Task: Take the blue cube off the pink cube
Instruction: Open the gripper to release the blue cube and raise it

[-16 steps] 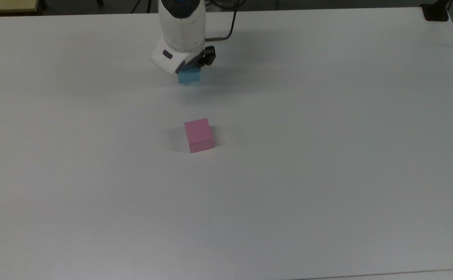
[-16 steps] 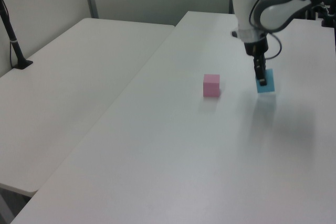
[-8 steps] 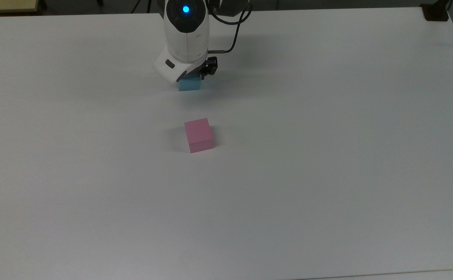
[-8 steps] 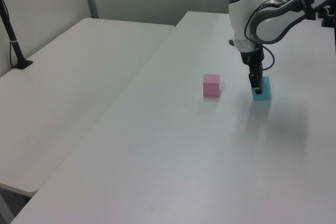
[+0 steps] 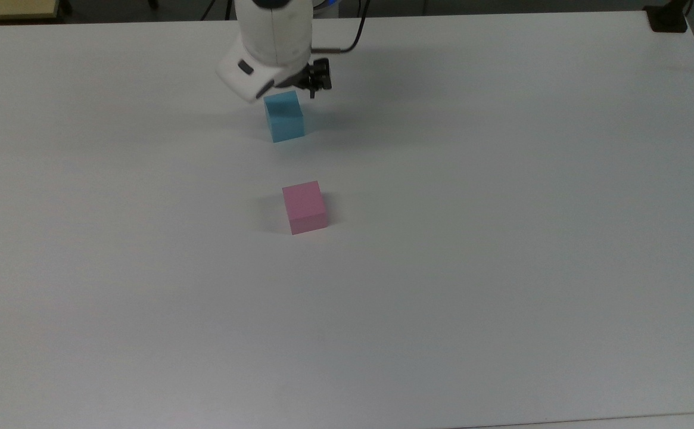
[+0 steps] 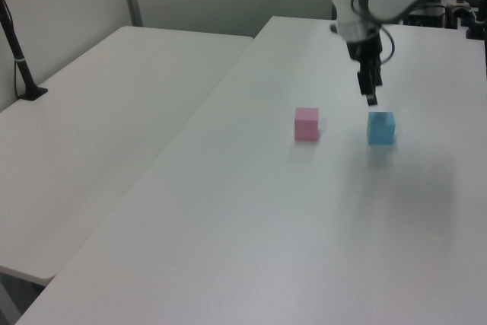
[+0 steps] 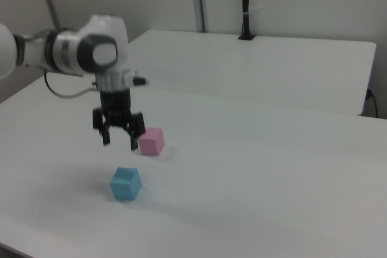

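Now | jaws spread, empty | blue cube (image 7: 126, 183) on table below jaws, untouched

blue cube (image 5: 285, 117): on table, free | pink cube (image 5: 304, 207): apart, bare

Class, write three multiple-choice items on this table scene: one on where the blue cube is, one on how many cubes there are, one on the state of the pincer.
1. Where is the blue cube?
A. on the pink cube
B. on the table, apart from the pink cube
C. held in the pincer

2. How many cubes are on the table?
A. one
B. two
C. three

3. What is the state of the pincer?
A. open and empty, above the blue cube
B. shut on the blue cube
C. shut on the pink cube

Answers: 1 B, bare table separates it from the pink cube; 2 B, one blue, one pink; 3 A, its fingers are spread with nothing between them.
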